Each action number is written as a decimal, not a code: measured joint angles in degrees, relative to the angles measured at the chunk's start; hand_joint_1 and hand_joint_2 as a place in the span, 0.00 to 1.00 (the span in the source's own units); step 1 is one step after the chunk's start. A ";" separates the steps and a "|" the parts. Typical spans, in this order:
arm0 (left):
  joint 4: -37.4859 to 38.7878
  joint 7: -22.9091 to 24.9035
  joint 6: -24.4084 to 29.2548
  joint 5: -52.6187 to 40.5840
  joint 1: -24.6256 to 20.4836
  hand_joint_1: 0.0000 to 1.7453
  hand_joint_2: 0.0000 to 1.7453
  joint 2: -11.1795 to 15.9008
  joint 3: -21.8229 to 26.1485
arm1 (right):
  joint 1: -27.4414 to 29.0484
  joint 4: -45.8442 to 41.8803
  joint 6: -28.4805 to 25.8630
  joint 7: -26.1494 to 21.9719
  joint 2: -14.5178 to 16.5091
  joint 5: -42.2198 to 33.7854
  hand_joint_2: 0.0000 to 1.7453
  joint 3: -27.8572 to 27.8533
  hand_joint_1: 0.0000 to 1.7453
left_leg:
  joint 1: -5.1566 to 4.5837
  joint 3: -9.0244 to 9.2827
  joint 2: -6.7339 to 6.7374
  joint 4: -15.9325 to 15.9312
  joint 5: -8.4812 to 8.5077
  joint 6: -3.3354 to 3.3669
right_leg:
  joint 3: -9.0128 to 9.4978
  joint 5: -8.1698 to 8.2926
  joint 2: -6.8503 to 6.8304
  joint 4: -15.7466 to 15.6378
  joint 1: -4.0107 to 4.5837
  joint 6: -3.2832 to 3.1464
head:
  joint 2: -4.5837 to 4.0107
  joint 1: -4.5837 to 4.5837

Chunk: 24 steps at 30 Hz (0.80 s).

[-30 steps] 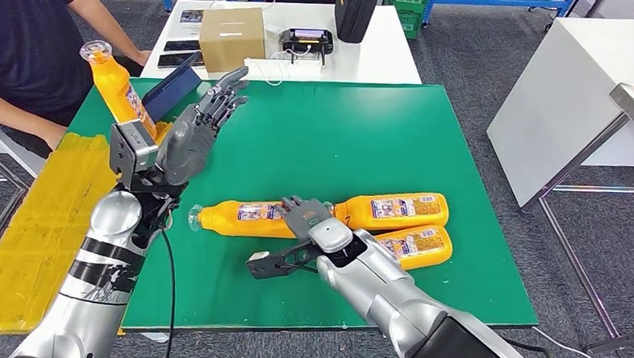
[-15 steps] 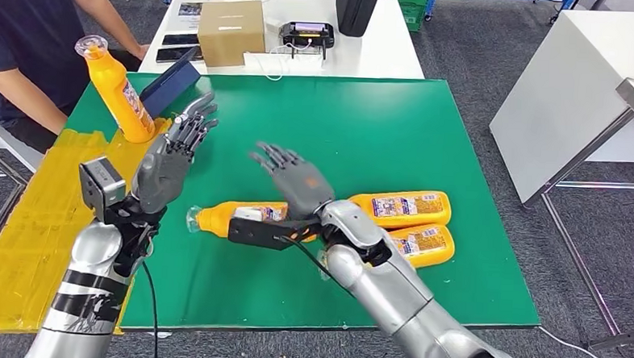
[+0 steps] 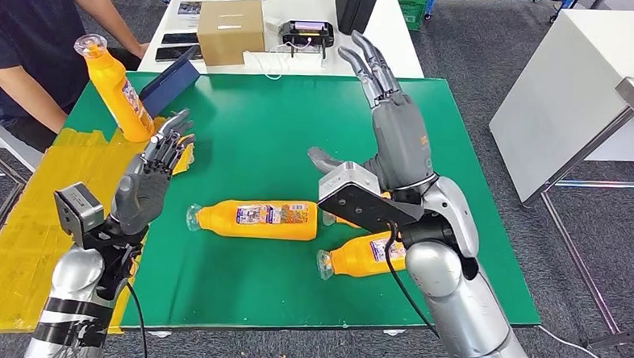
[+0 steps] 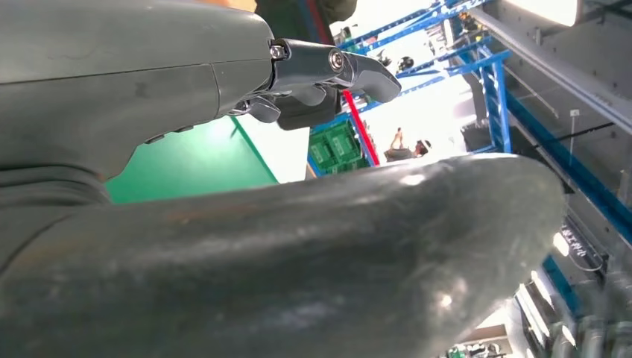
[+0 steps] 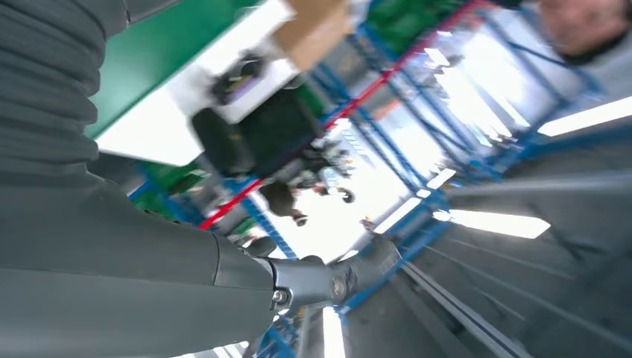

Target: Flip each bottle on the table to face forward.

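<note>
Three orange bottles lie on the green table [image 3: 300,130]. One bottle [image 3: 255,219] lies at the middle, cap to the left, label up. A second bottle [image 3: 363,258] lies nearer the front, cap to the left. A third [image 3: 334,221] is mostly hidden behind my right wrist. A fourth orange bottle [image 3: 116,87] stands upright at the table's left edge. My right hand [image 3: 397,126] is raised high above the table, fingers straight and apart, holding nothing. My left hand [image 3: 148,184] is lifted over the left side, fingers apart, empty.
A person [image 3: 29,45] sits at the far left beside the upright bottle. A blue tablet [image 3: 171,88] lies near the back left corner. Yellow sheeting [image 3: 30,215] covers the left side. A white table behind holds a cardboard box [image 3: 233,32] and devices.
My right hand has lifted from the lying bottles and risen high, fingers pointing up. My left hand has drawn back and lower. The front bottle now lies slanted.
</note>
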 joint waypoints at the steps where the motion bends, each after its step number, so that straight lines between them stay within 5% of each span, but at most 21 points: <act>1: -0.19 0.01 -0.01 -0.01 0.01 0.00 0.00 0.02 0.13 | 0.19 0.08 0.20 0.13 -0.26 0.33 1.00 -0.23 0.00 | 0.00 0.00 0.00 0.00 0.01 0.00 | -0.01 0.01 0.00 0.00 0.00 0.00 | 0.00 0.00; 13: -0.72 0.24 -0.10 -0.23 -0.11 0.00 0.00 0.07 0.31 | 0.25 2.11 5.15 4.53 -1.20 4.38 1.00 -0.36 0.00 | 0.03 0.00 0.00 -0.01 0.05 -0.01 | -0.01 0.01 0.00 0.03 0.04 -0.01 | 0.00 0.00; 19: 0.88 2.41 0.13 0.14 -5.63 0.00 0.00 -1.05 -0.16 | -1.32 31.51 5.97 7.30 1.00 13.93 1.00 3.96 0.00 | 0.02 -0.05 -0.01 0.00 0.10 0.04 | -0.03 0.04 -0.02 0.04 0.03 0.02 | 0.00 0.01; 24: 1.60 2.49 0.57 0.34 -6.80 0.00 0.00 -1.50 -0.73 | -3.16 37.78 7.27 7.30 2.48 13.70 1.00 4.66 0.00 | 0.03 -0.09 0.01 0.00 0.10 0.03 | -0.10 0.04 0.00 0.04 0.04 0.02 | 0.00 0.00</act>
